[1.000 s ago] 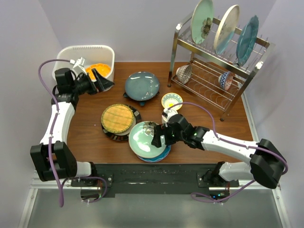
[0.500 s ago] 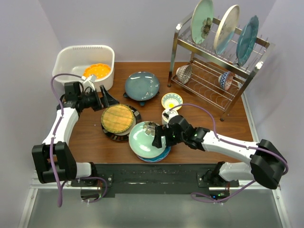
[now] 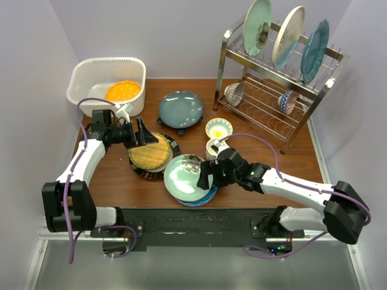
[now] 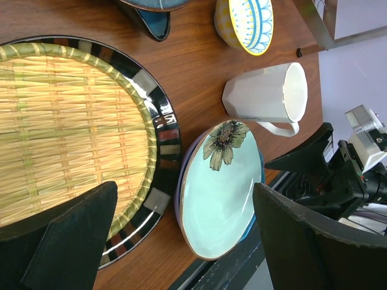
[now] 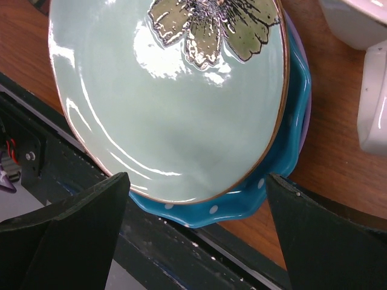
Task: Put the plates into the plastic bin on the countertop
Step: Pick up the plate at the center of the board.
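An orange scalloped plate (image 3: pixel 123 92) lies in the white plastic bin (image 3: pixel 78 72) at the countertop's (image 3: pixel 109 175) far left. My left gripper (image 3: pixel 145 134) (image 4: pixel 184 188) hangs open and empty over the left part of the black-rimmed woven plate (image 3: pixel 151 154) (image 4: pixel 60 133). My right gripper (image 3: pixel 204 174) (image 5: pixel 196 181) stands open over the right edge of the pale green floral plate (image 3: pixel 183 175) (image 5: pixel 169 96) (image 4: pixel 221 187). That plate tops a stack on a blue dotted plate (image 5: pixel 284 151) and a lilac one (image 5: pixel 305 121). A dark teal plate (image 3: pixel 180 107) sits behind.
A white mug (image 3: pixel 213 147) (image 4: pixel 266 93) and a small yellow bowl (image 3: pixel 218 127) (image 4: pixel 245 21) stand just right of the stack. The steel wire rack (image 3: pixel 272 90) at the back right holds three upright plates and two small bowls. The black base rail (image 3: pixel 199 217) runs along the near edge.
My left gripper has come away from the bin, empty, to the woven plate; the orange plate stays in the bin. The right gripper shifted slightly over the green plate.
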Controlling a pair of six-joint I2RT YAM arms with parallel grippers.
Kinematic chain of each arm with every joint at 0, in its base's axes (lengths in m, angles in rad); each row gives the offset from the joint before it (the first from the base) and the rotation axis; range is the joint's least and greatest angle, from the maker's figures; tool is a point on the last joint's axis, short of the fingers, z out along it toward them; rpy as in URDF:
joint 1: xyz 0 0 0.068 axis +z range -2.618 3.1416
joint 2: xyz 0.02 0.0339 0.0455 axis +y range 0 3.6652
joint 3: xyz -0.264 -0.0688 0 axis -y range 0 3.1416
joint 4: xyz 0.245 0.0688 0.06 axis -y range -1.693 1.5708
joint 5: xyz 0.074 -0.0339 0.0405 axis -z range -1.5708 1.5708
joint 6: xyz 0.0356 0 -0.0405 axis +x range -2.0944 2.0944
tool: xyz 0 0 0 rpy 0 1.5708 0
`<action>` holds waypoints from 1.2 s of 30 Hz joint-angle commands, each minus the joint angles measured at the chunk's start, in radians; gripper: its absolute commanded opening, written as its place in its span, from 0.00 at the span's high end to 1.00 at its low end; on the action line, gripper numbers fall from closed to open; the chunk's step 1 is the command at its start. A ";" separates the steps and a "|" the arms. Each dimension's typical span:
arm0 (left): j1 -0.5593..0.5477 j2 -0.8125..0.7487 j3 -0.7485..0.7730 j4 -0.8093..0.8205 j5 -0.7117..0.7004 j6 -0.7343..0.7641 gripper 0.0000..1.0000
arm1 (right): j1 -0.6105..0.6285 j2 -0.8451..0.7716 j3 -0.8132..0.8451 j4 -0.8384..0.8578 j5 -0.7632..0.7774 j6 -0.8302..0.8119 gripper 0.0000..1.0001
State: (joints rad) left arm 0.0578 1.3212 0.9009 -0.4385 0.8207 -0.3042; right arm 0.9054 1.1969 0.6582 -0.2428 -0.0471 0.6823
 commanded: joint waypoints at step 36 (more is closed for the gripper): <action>-0.177 0.122 -0.074 -0.077 0.058 0.105 0.30 | 0.006 0.127 0.001 0.128 -0.039 0.062 0.03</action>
State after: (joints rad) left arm -0.0967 1.4258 0.8383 -0.5152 0.8425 -0.2161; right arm 0.9054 1.3113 0.6350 -0.1104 -0.0799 0.7353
